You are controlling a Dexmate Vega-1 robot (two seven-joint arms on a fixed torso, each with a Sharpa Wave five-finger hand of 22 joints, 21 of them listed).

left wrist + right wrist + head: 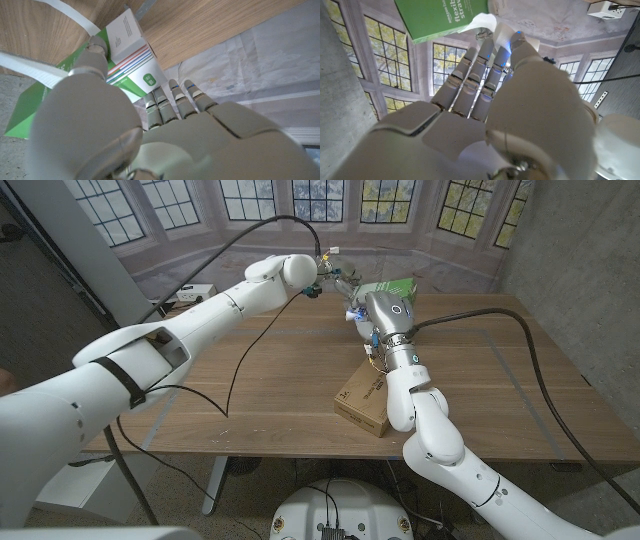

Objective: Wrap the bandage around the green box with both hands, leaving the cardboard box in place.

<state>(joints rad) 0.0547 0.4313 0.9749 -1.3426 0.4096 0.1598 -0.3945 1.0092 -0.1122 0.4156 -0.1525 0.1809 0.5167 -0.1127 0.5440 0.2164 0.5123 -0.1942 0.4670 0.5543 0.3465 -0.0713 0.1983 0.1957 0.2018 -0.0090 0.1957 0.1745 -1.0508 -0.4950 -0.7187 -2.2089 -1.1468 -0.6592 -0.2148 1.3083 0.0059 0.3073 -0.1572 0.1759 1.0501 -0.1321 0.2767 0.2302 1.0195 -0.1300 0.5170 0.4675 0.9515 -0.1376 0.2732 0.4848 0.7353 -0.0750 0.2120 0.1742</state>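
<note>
From the head view, two white arms are reaching across one wooden table point(480, 370) and meeting near the top middle of the frame. One green box point(392, 287) is held up there above the table. The left hand point(322, 277) is holding it from the left and the right hand point(366, 315) is just below it. I cannot tell from here how their fingers are closing. One cardboard box point(364, 402) is lying flat in the middle of the frame, closed, partly behind the right arm.

In the left wrist view, the left hand point(150, 125) is gripping the green box point(60, 95) in the upper left. One white bandage point(30, 70) strip is running across the box.

In the right wrist view, the right hand point(490, 100) is pinching a white bit of bandage point(482, 22) at its fingertips, right beside the green box point(440, 17) at the top of the frame.
</note>
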